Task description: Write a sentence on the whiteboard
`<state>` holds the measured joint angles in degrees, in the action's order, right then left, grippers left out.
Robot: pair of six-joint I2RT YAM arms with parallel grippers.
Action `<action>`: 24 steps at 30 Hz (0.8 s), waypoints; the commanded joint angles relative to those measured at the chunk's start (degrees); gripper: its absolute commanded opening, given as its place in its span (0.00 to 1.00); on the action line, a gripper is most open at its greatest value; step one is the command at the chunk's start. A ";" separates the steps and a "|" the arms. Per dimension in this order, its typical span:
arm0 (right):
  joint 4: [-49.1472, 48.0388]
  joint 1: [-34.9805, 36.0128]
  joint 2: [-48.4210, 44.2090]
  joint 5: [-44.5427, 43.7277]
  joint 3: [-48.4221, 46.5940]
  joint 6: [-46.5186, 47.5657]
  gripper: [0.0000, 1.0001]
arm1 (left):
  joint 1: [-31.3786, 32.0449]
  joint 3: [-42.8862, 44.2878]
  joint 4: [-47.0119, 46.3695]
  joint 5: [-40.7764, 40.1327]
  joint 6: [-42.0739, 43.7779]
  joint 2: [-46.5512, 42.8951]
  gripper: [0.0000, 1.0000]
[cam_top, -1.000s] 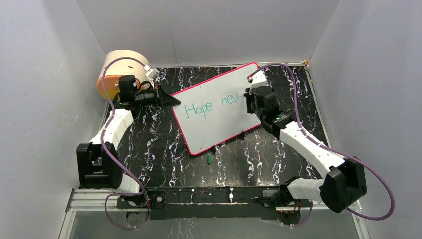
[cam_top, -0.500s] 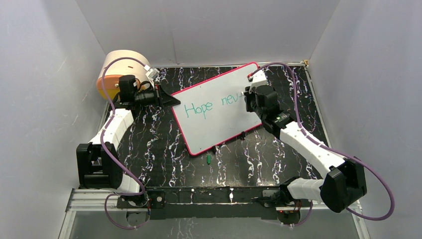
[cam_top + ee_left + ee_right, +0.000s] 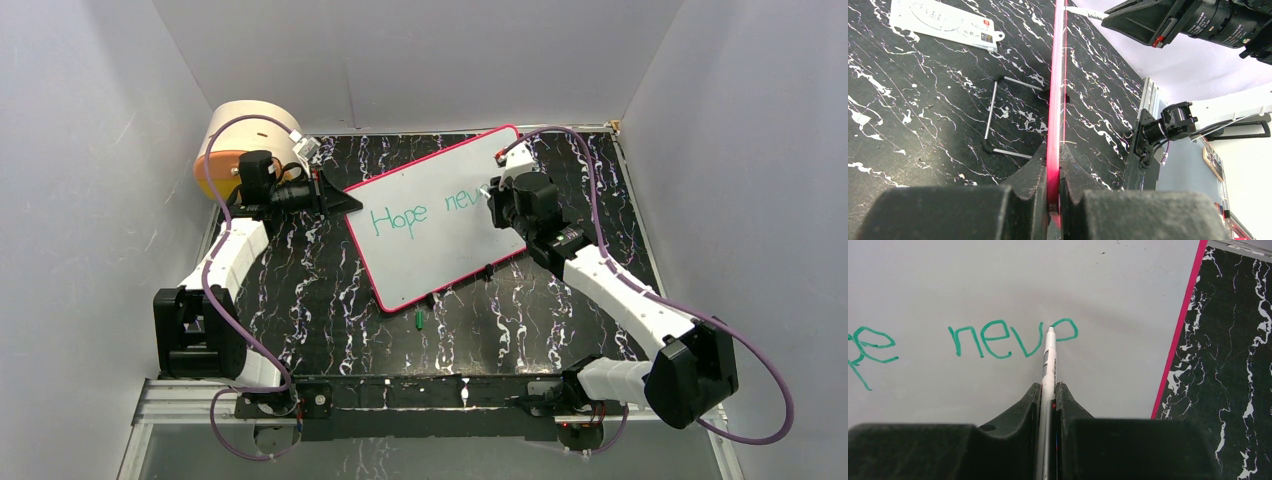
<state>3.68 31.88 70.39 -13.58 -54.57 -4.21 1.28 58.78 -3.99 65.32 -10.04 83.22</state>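
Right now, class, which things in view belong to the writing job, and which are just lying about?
Job: whiteboard, clamped at its rim by left gripper; pen in right gripper; unfinished green sentence.
Lying about: printed card; small green piece; tan cylinder.

— What's that little green cap (image 3: 420, 320) lying on the black marbled table (image 3: 310, 290)?

— No idea. There's a cream drum (image 3: 248, 122) in the far left corner, and a white printed card (image 3: 943, 22) lying flat near a wire stand (image 3: 992, 116).
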 commanded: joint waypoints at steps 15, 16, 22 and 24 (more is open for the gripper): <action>4.09 0.02 -1.79 -0.58 2.18 0.59 0.00 | 2.59 -1.66 5.56 -6.83 6.44 2.64 0.00; 3.91 -0.05 -1.75 -1.39 2.18 0.81 0.00 | 2.59 -1.67 5.53 -6.76 6.44 2.65 0.00; 1.75 -0.22 -1.06 -4.04 1.78 0.98 0.00 | 2.59 -1.78 5.51 -6.79 6.43 2.48 0.00; 0.84 -0.38 -0.87 -4.40 1.54 0.96 0.00 | 2.59 -1.77 5.49 -6.88 6.48 2.39 0.00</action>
<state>7.44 31.88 69.36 -15.42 -52.71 -4.03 1.28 58.81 -4.01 65.34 -10.04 83.33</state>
